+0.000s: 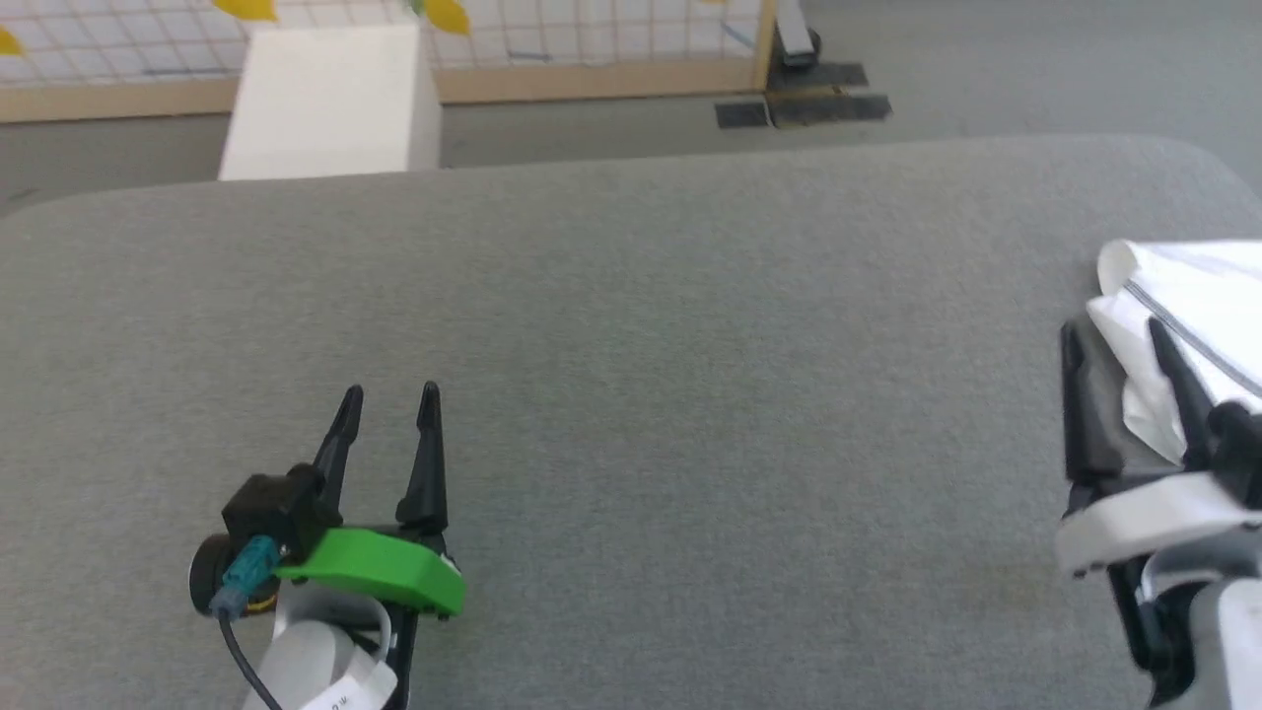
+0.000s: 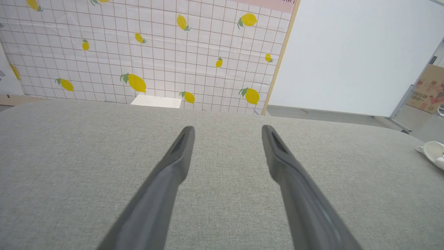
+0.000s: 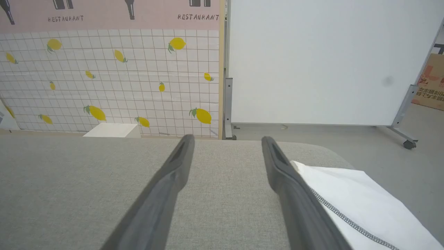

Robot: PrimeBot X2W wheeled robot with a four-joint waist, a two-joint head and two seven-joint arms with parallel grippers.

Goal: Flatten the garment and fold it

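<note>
One bunched white heap, the garment, sits at the right edge of the head view on the grey upholstered surface. Its dark zigzag seam runs toward the lower right of the right wrist view. Nothing is flattened, so I judge you are at the very start: getting a first hold to drag it to the middle.

The right gripper, at the lower right of the head view, has its fingers spread and pinches nothing. The cloth lies well below it, showing beneath and beyond its outer finger; no fold sits between the fingers. Shift it so a single layer near the seam goes between the fingers, then close. Grab a thick bunch and you will likely pull up a knot, not an edge.

The left gripper, at the lower left, is likewise spread and empty, well apart from the garment. Bring it across once an edge is up, so both can stretch the cloth.

The surface is a grey woven covering with rounded corners. A wide stretch of it lies between the left gripper and the garment, room enough for spreading.

Beyond it, a white board on wheeled legs takes the upper right of the right wrist view and a lemon-print panel the upper left. A white box stands at the upper left of the head view, behind the far edge. A cardboard box shows at the right edge of the left wrist view.
</note>
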